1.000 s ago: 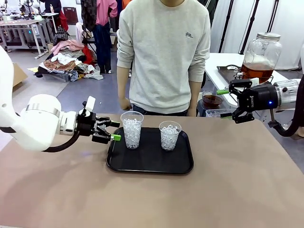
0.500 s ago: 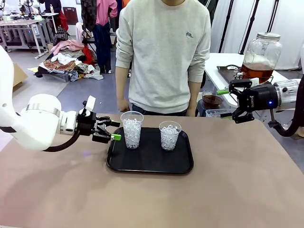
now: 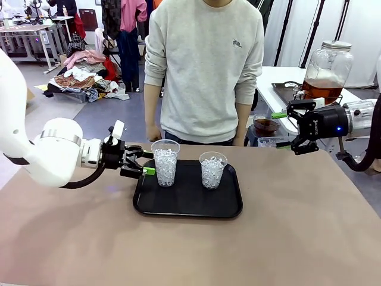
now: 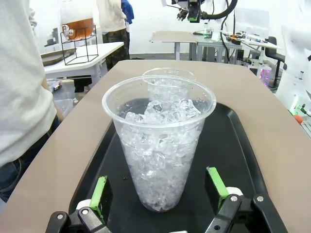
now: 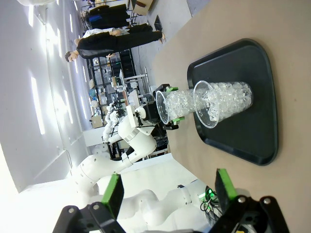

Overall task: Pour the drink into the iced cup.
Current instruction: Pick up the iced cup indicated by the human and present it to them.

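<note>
Premises: a robotics laboratory or test hall, not a home or a shop. Grounds: the white left arm (image 3: 56,156) and right arm (image 3: 364,119) are stationed at a brown work table (image 3: 268,238). Behind it, a metal-framed bench (image 3: 24,28) loaded with equipment stands on a grey floor (image 3: 101,118). Black stands (image 3: 284,30) rise beside a white side table (image 3: 271,74). Clothing (image 3: 83,80) lies heaped on the floor.
</note>
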`<action>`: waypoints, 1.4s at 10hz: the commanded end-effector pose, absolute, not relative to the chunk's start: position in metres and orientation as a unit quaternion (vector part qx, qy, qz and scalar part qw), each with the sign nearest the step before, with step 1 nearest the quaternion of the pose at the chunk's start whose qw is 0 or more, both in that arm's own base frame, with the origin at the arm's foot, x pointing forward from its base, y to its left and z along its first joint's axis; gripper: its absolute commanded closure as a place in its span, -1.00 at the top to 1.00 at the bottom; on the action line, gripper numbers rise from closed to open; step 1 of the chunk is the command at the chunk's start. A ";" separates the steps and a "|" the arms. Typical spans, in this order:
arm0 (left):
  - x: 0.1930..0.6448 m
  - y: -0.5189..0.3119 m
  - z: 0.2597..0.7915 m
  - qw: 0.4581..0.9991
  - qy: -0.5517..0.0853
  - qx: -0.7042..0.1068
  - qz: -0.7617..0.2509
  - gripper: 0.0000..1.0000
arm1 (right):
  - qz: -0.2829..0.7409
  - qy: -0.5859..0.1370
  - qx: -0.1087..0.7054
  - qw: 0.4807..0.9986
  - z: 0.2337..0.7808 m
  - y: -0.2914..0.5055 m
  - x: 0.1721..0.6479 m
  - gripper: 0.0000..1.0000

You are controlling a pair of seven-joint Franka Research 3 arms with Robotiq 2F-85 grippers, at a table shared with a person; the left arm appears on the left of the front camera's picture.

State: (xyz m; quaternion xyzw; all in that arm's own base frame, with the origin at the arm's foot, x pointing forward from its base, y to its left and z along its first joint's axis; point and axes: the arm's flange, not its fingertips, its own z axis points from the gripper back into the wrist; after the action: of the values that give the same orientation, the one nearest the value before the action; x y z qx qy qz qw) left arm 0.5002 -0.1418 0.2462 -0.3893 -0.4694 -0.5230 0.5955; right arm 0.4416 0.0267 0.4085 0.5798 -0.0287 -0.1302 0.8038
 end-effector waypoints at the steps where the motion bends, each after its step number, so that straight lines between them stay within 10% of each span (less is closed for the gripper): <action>1: 0.505 -0.150 0.242 0.582 -0.483 -0.395 -0.521 1.00 | -0.130 -0.030 0.580 0.804 0.410 0.027 0.442 1.00; 14: 0.510 -0.179 0.236 0.562 -0.473 -0.434 -0.522 1.00 | -0.130 -0.030 0.580 0.804 0.410 0.027 0.442 1.00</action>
State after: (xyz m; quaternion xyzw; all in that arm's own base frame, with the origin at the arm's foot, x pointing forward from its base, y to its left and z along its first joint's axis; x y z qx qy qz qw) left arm 0.5070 -0.1755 0.2358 -0.4281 -0.4650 -0.5301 0.5653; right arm 0.4416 0.0267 0.4085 0.5798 -0.0287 -0.1302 0.8038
